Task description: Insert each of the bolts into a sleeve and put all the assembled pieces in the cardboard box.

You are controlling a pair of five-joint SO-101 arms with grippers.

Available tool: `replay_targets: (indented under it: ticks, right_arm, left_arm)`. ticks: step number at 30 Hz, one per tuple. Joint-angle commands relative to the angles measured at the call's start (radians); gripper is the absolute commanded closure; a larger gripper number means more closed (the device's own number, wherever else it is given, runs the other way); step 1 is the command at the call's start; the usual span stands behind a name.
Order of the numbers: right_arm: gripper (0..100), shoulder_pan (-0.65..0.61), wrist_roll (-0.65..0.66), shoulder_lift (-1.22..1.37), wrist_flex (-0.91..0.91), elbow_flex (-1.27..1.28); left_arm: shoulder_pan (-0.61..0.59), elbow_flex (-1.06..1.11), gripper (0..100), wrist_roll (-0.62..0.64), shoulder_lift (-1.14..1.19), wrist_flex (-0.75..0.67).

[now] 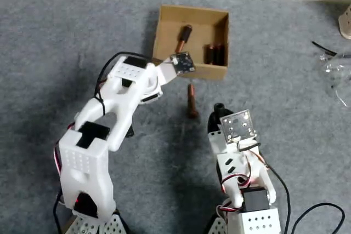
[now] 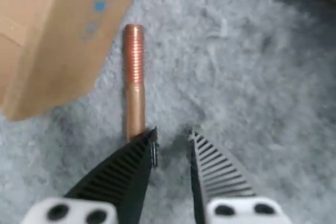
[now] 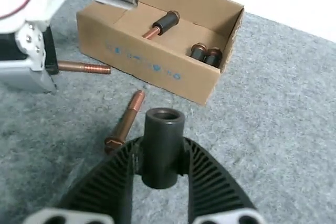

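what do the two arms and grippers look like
Both the left arm and right arm are white plastic shells with black motor blocks and grids of holes; red and black wires run along them. The left gripper and right gripper have black, ribbed, tapering fingers on white mounts.

Open cardboard box (image 1: 163, 36) at twelve o'clock on the table, holding one sleeved bolt (image 1: 184, 35) slantwise near its middle and a pair of sleeved bolts (image 1: 215, 54) side by side toward its four o'clock corner. Just off its six o'clock wall, a bare copper bolt (image 1: 191, 100) lying flat, threads toward the box; off the seven o'clock corner, a second bare bolt (image 2: 133, 77), likewise flat. At five o'clock from the box, a black sleeve (image 3: 163, 145) upright, bore upward, clamped in the right tool (image 3: 160, 156).
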Motion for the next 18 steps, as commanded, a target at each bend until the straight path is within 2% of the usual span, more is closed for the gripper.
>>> replay_targets:
  ticks: [1,8,13,18]
  right_arm:
    - [99.3,0.007,0.009,-0.015,-0.041,0.116]
    - [99.3,0.007,0.009,-0.015,-0.041,0.116]
    - [99.3,0.007,0.009,-0.015,-0.041,0.116]
    - [99.3,0.007,0.011,-0.015,-0.041,0.116]
  left_arm:
    - [-0.01,-0.085,89,-0.026,0.03,-0.015]
    - [-0.016,-0.196,89,-0.029,0.159,-0.011]
    - [-0.016,-0.286,89,-0.032,0.199,0.098]
    - [-0.016,-0.297,89,-0.034,0.209,0.123]
